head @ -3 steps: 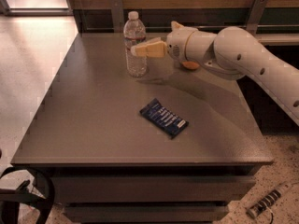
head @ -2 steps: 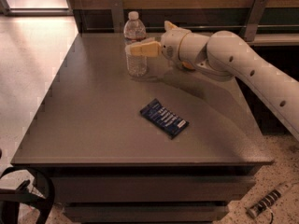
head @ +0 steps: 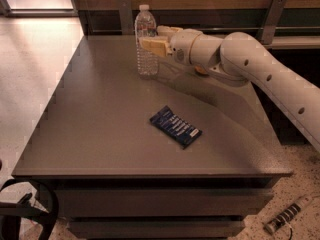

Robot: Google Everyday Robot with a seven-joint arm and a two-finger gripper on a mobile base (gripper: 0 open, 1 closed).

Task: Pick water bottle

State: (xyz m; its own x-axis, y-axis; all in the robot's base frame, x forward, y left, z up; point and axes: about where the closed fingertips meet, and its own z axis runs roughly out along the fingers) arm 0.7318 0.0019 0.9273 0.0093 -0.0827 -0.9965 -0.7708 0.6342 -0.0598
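Note:
The water bottle [head: 145, 59] is clear and ribbed with a white cap, and it stands upright at the far middle of the grey table [head: 100, 134]. My gripper [head: 150, 36] reaches in from the right on the white arm [head: 250, 59] at the height of the bottle's upper half. It is open. One yellowish finger [head: 154, 46] lies in front of the bottle, and the other shows just behind it to the right. The bottle rests on the table.
A dark blue snack packet [head: 175, 126] lies flat mid-table. A small orange object [head: 200, 71] is partly hidden under the arm. A wall rail with metal brackets [head: 272, 19] runs behind the table. A power strip [head: 285, 217] and black cables [head: 25, 214] lie on the floor.
The gripper has moved left, so its fingers now reach around the bottle's upper part. The bottle has shifted slightly back, and the packet has not moved.

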